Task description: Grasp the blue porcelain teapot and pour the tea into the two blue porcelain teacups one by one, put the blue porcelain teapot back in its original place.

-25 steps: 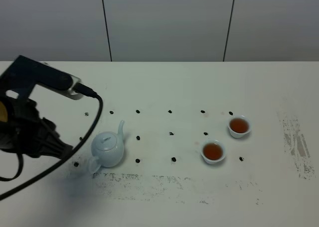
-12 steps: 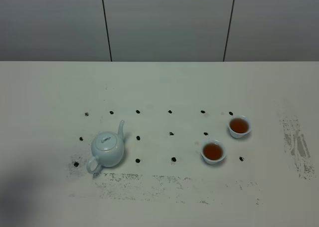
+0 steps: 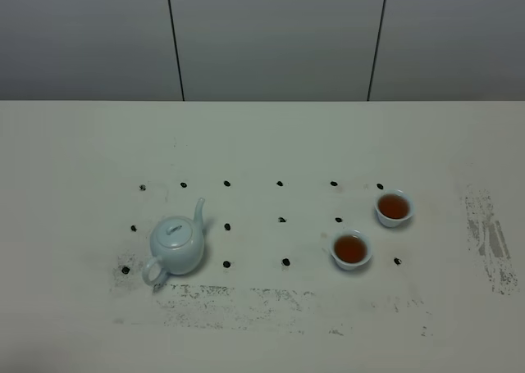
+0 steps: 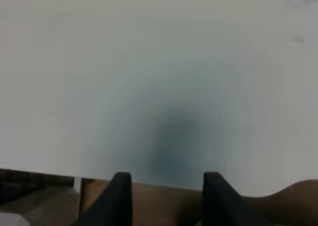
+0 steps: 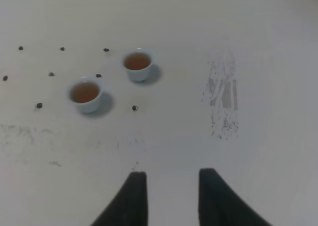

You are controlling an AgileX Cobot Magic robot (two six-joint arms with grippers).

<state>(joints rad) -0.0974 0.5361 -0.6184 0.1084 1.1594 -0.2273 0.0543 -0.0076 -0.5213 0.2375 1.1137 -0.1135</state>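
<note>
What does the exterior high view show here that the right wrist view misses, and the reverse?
Only the exterior high view shows the blue porcelain teapot, standing upright on the table with no claw near it, and the panelled wall behind. Only the right wrist view shows the right claw, with nothing between its fingers. Both show the two blue porcelain teacups, each holding tea, the black dots and the scuffed patch.

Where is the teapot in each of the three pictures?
Exterior high: the teapot stands left of centre on the table.
Left wrist: not in it.
Right wrist: not in it.
Shared landmark: the two teacups of tea show in the exterior high and right wrist views.
</note>
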